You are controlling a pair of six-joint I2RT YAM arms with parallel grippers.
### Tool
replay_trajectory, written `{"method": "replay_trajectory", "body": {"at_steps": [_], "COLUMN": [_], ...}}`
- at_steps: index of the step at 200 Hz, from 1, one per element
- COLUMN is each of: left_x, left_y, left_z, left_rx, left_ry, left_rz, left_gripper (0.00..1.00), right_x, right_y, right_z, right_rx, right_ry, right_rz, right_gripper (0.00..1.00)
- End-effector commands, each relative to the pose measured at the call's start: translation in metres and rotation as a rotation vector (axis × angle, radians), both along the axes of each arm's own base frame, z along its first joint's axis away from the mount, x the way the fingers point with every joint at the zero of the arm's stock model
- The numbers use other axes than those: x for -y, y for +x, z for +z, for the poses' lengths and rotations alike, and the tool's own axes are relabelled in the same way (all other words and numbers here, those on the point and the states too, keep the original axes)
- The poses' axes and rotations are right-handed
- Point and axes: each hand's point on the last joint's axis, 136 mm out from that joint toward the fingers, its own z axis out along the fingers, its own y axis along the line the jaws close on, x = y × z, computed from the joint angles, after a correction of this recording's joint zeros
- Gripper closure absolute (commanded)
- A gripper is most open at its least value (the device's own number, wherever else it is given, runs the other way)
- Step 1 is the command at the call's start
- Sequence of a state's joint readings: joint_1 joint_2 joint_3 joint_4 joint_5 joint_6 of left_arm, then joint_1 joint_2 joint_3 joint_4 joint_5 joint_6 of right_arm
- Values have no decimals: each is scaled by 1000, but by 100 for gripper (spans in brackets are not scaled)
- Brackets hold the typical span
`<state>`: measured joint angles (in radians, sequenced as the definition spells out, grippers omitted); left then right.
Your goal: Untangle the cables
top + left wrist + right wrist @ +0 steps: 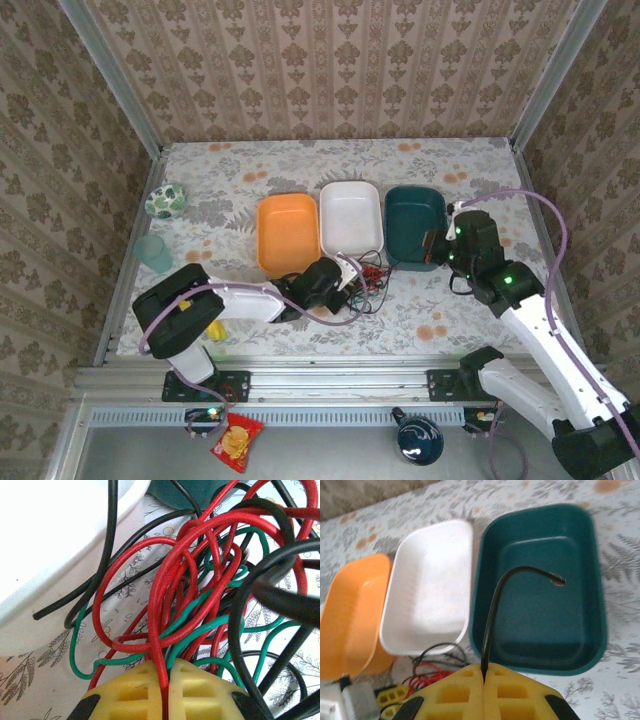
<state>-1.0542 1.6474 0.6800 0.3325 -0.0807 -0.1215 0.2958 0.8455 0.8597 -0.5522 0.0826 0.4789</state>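
The cables lie in one tangle (366, 280) on the flowered cloth in front of the white tray (351, 215). In the left wrist view red (155, 590), green (200, 630) and black (107, 555) strands loop over each other. My left gripper (167, 672) is shut on a red strand at the tangle's near side, and in the top view the left gripper (345, 283) sits at the tangle's left. My right gripper (484, 672) is shut on a black cable (492, 615), whose free end curls over the teal tray (600, 630). Seen from above, the right gripper (435, 248) is by that tray's right front corner.
Three empty trays stand side by side: orange tray (287, 232), white, and teal tray (415, 215). A patterned ball (165, 200) and a pale green cup (155, 252) sit at the far left. Patterned walls close in the table on three sides.
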Motion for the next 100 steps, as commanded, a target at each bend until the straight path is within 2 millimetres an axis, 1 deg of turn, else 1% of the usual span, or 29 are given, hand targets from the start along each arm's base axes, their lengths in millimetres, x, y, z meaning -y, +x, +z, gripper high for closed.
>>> {"method": "replay_trajectory", "body": {"at_steps": [1,36,54,76,87,100], "left_x": [-68,-73,-78,-82,-84,-85], "left_y": [-26,-28,-27,-28,-28,-29], "left_z": [-63,-62,-62,-62,-61,-61], "left_rx": [-117,-120,-115,-114,-115,-115], "left_ry": [292,296,312,322,320,320], "left_rz": [47,57,70,78,82,85], "left_gripper": [100,100,100,100,100,100], "right_x": [56,104,129,154,160,157], "right_y": [20,25,23,19,17,19], "right_z": [71,103,120,147,163,185], "right_rx": [220,290,331,398,447,506], "right_ry": [20,13,27,59,80,96], "right_rz": [-269,-440,-533,-606,-614,-571], "right_gripper": [100,100,100,100,100,100]}}
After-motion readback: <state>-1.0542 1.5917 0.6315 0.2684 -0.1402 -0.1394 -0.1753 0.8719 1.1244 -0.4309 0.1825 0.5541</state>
